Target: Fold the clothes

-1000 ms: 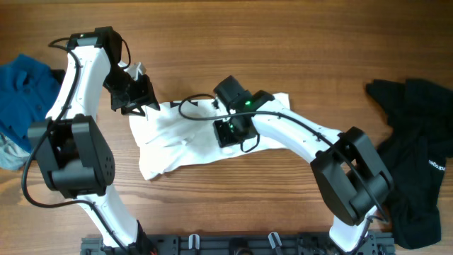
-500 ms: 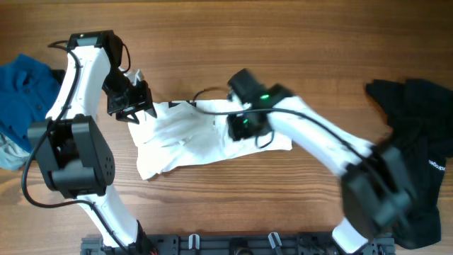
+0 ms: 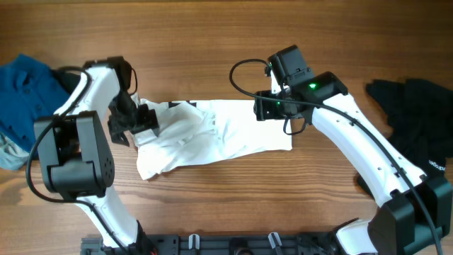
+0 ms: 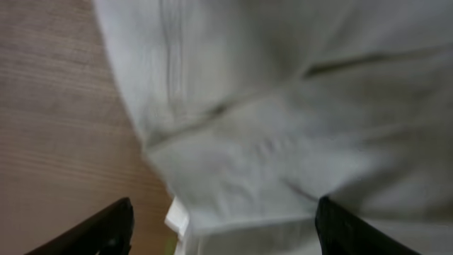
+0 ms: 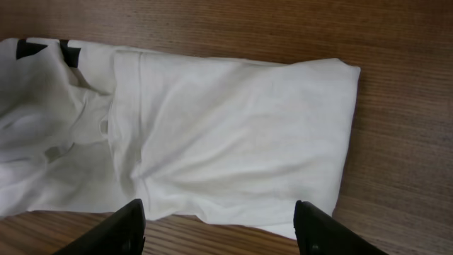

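The clothes show as three garments. A white shirt [image 3: 212, 134] lies stretched into a long strip across the table's middle, its black-striped print [image 5: 42, 49] near the top left edge. In the overhead view a blue garment [image 3: 21, 92] is bunched at the far left and a black one [image 3: 417, 142] at the far right. My left gripper [image 3: 141, 119] sits low over the shirt's left end, open, with white fabric [image 4: 269, 142] under its wide-apart fingers [image 4: 106, 230]. My right gripper [image 3: 272, 112] hangs open above the shirt's right part [image 5: 233, 134], holding nothing.
The wooden table [image 3: 212, 42] is bare behind and in front of the shirt. Both arm bases stand at the front edge by a dark rail [image 3: 233, 244]. The shirt's right edge [image 5: 350, 127] ends in a straight fold.
The right gripper laid the shirt's right part over to the left, let go and rose. The left gripper moved down onto the shirt's left end and opened wider.
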